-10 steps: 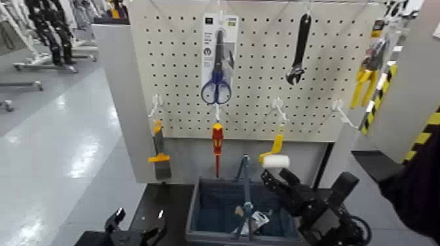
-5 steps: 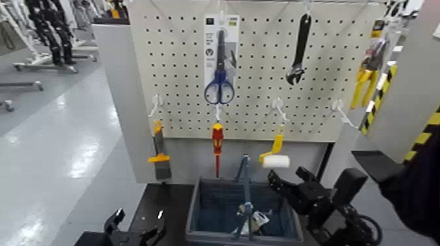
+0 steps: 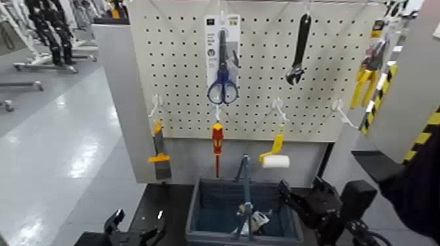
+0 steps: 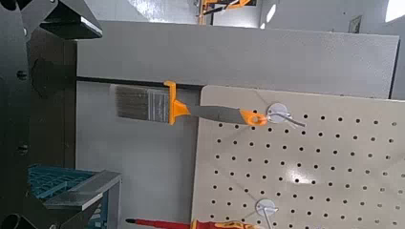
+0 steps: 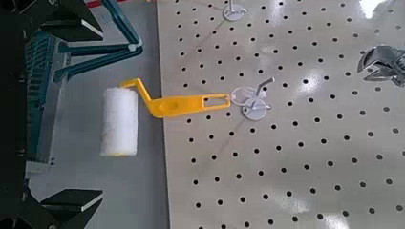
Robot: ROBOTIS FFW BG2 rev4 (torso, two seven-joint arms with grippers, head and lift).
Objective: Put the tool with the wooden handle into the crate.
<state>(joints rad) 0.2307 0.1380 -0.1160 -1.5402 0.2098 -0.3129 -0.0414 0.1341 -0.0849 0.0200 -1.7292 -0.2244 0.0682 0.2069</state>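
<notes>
The right tool, its fingers apart and empty, sits just beside the crate. Inside the crate lies something pale, probably the trowel, so the task looks done. The left tool waits low, open.

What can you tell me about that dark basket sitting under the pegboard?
It is a dark blue-grey rectangular crate, plastic by its look, with slatted sides and a thin hoop handle standing upright across its middle. It sits open-topped on a dark table just below the pegboard. Something small and pale lies inside by the handle; I cannot tell what.
</notes>
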